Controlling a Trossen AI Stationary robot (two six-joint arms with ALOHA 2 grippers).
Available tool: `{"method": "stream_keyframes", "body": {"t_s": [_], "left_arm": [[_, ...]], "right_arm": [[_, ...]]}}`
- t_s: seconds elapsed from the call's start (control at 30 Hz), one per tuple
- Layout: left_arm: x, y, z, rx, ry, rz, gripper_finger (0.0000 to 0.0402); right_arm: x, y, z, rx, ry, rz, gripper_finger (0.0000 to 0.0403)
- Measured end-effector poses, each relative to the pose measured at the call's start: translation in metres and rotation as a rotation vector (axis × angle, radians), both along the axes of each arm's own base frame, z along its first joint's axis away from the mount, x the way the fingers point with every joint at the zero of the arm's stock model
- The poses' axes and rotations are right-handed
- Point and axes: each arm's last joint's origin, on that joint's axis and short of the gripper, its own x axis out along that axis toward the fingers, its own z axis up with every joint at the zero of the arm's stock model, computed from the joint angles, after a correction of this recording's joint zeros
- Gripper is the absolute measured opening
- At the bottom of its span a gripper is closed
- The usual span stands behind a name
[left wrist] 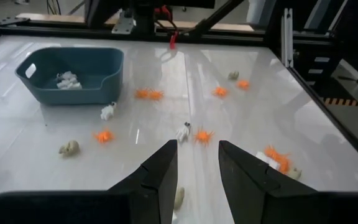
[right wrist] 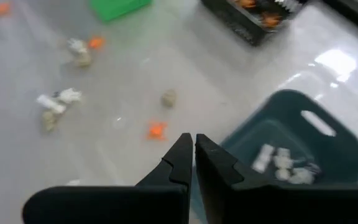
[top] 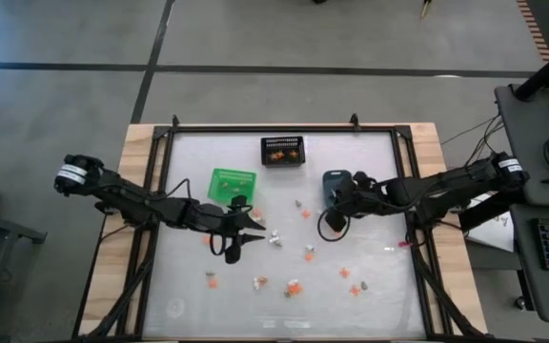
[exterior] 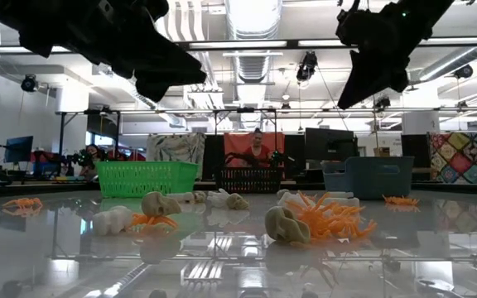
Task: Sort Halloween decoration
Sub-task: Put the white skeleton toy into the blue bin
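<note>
**A:** Nearest first: tiny orange, white and tan plastic Halloween trinkets (top: 294, 286) strewn loose over the front half of the glossy white table (top: 189, 305), a few touching in clumps. Easy to pinch two kinds at once there and drop the wrong one in a bin.

**B:** Agreed. Farther in, left gripper (left wrist: 197, 146) hanging over mid-table, fingers apart, nothing between them. Ahead of it, a small white figure (left wrist: 183, 132) just beside an orange spider (left wrist: 202, 135). Could flick either one away on a slightly off descent, given a slick top and such light pieces.

**A:** Then right gripper (right wrist: 193, 138), tips pressed together, seemingly empty, though hard to be sure from so close a look. Poised by the near wall of the blue-grey plastic tub (right wrist: 303, 137), with white pieces lying inside. Risk of catching the rim on the swing out and shoving the tub.

**B:** Farthest: green slatted basket (top: 232, 183) and black mesh basket (top: 282, 151), with orange pieces in the black one. Green basket near the left gripper, so open to a knock from a low pass. Worth minding both grippers near each other mid-table too: a clash if sent to the same clump.
</note>
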Motion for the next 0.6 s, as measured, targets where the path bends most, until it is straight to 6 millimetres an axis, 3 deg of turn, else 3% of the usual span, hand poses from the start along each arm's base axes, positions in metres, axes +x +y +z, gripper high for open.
{"method": "stream_keyframes", "body": {"t_s": [0.27, 0.6], "left_arm": [[0.001, 0.000, 0.006, 0.022, -0.059, -0.012, 0.0100], [-0.002, 0.006, 0.022, 0.149, -0.163, 0.042, 0.0100]], "right_arm": [[0.005, 0.004, 0.002, 0.058, 0.035, 0.177, 0.0012], [0.023, -0.003, 0.001, -0.100, 0.220, 0.401, 0.0012]]}}
